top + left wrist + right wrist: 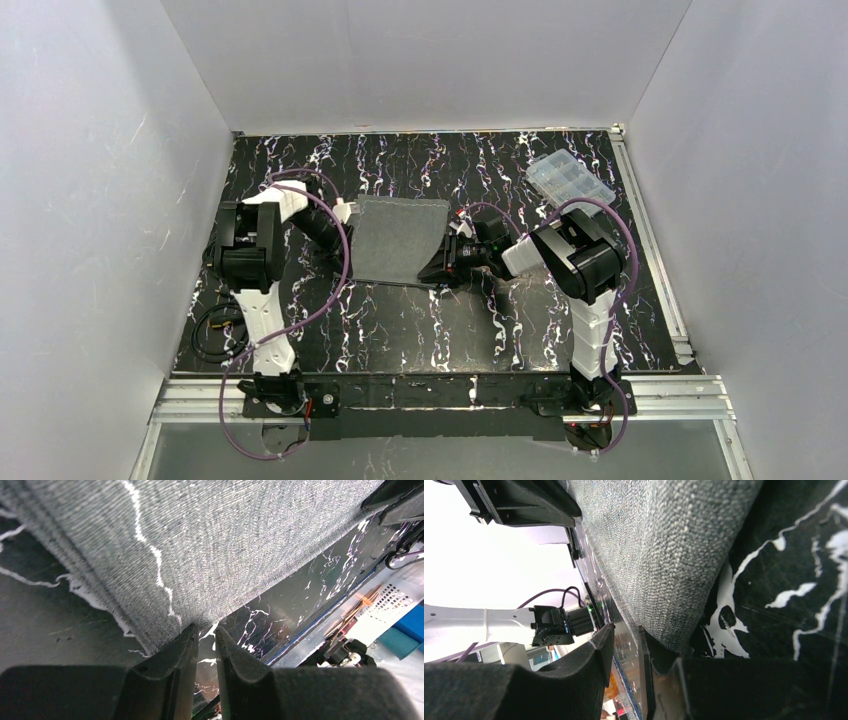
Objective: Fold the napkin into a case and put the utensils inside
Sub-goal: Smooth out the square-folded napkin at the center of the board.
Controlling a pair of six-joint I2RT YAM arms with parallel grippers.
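Observation:
The dark grey napkin (pixel 400 240) lies flat on the black marbled table (pixel 420 330) between the two arms. My left gripper (pixel 349 214) is at its left edge. In the left wrist view the napkin (pixel 210 545) fills the top, and the left gripper (pixel 205 628) stands narrowly open with its tips at the cloth's hem and only table showing in the gap. My right gripper (pixel 446 263) is low at the napkin's right edge. Close up, the right gripper (pixel 624 628) is narrowly open, and the napkin (pixel 664 555) rests against the outside of one finger (pixel 644 650). The utensils are out of view.
A clear plastic compartment box (pixel 570 180) sits at the back right of the table. A black cable loop (pixel 213 330) lies beside the left arm's base. White walls close in the table on three sides, and a metal rail (pixel 440 395) runs along the near edge.

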